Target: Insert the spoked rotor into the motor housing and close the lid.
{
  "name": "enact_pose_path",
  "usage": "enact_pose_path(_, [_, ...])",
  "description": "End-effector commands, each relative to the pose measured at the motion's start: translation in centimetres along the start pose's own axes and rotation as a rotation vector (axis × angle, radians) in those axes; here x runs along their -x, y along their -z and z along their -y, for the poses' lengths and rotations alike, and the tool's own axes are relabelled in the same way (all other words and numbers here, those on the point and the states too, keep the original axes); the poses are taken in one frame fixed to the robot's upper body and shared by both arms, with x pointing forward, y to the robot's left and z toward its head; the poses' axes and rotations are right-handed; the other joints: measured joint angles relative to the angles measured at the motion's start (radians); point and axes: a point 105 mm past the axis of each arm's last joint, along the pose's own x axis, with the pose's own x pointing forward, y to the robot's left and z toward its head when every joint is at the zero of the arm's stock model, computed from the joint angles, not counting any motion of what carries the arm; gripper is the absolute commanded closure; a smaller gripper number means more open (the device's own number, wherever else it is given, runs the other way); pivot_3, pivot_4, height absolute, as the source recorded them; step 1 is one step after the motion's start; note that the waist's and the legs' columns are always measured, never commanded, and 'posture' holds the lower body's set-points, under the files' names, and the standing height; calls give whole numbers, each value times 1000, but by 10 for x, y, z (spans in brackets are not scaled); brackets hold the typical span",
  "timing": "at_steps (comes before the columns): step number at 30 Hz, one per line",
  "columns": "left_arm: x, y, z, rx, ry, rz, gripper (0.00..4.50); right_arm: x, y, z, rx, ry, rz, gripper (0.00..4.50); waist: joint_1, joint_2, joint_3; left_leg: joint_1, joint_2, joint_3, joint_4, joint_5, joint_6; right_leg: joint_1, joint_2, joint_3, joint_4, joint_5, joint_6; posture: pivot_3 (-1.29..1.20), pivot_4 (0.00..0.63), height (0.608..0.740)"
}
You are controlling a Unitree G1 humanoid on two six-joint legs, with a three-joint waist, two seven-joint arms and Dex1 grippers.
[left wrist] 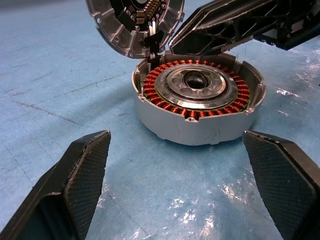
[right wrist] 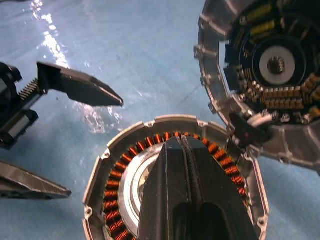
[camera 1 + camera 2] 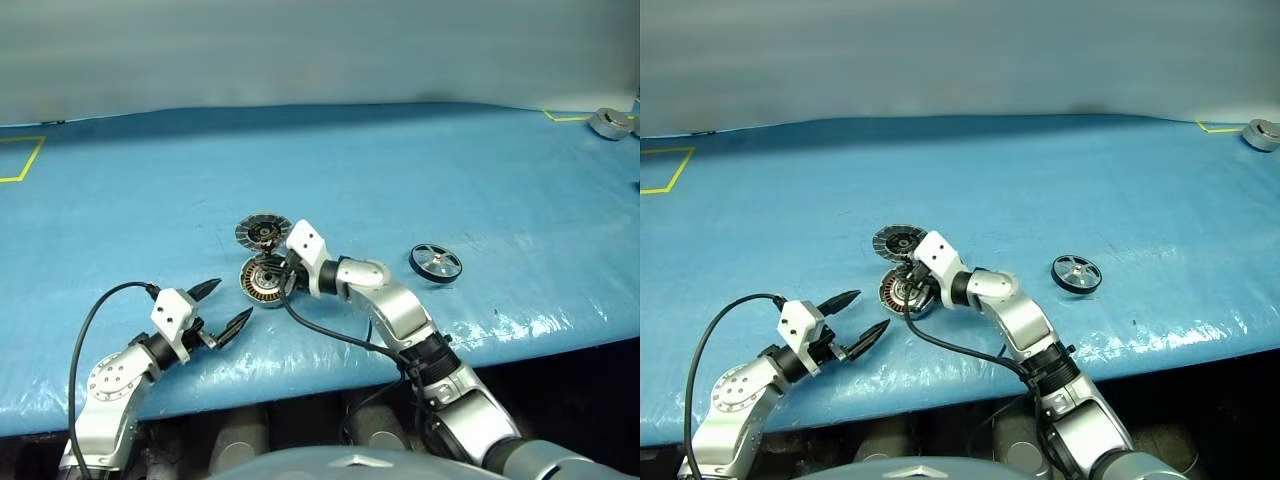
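The motor housing (image 3: 262,283) sits on the blue table (image 3: 450,180), its copper windings (image 1: 165,95) exposed around a silver centre. Its lid (image 3: 262,232) is swung open on the hinge at the far side, inner face showing (image 2: 272,65). My right gripper (image 2: 181,141) is shut and empty, its tips over the housing's winding ring near the hinge. I cannot tell whether they touch it. My left gripper (image 3: 234,298) stands open just left of and nearer than the housing, pointing at it, nothing between its fingers (image 1: 85,165). The spoked rotor (image 3: 436,263) lies flat to the right, apart from both grippers.
A grey round part (image 3: 610,122) lies by yellow tape at the far right corner. A yellow tape square (image 3: 22,160) marks the far left. The table's front edge (image 3: 520,335) runs beneath the arms. A black cable (image 3: 330,330) trails from the right wrist.
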Motion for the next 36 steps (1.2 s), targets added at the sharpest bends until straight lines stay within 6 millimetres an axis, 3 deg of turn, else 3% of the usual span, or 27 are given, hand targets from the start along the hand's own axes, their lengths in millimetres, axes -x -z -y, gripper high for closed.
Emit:
enact_pose_path(1, [-1, -8, 0, -23, 3, 30, 0, -2, -1, -1, 41, 2, -4, 4455, -1, 0, 0, 0, 0, 0, 0, 0, 0, 0, 0, 0, 0, 0, 0, 0, 150, 740])
enact_pose_path(12, [1, -9, -3, -26, -18, 33, 0, -2, 22, 4, 89, 42, -115, 4455, -2, 0, -1, 2, 0, 0, 0, 0, 0, 2, 0, 0, 0, 0, 0, 0, 150, 740])
enact_pose_path(18, [1, -8, -1, -20, -19, 36, 0, 0, 24, 8, 147, 78, -150, 4455, -2, 0, -1, 4, 0, 0, 0, 0, 0, 3, 0, 0, 0, 0, 0, 0, 150, 740])
enact_pose_path(28, [0, -8, 0, -16, -17, 38, 0, 4, 36, -1, 246, 34, -231, 4455, 1, 0, -2, 4, 0, 0, 0, 0, 0, 3, 0, 0, 0, -1, -1, 0, 150, 740])
enact_pose_path(36, [0, -7, 2, -11, -15, 39, 0, 9, 25, 7, 346, 95, -224, 4455, 4, 0, -2, 4, 0, 0, 0, 0, 0, 3, 0, 0, 0, -1, -1, 0, 150, 740])
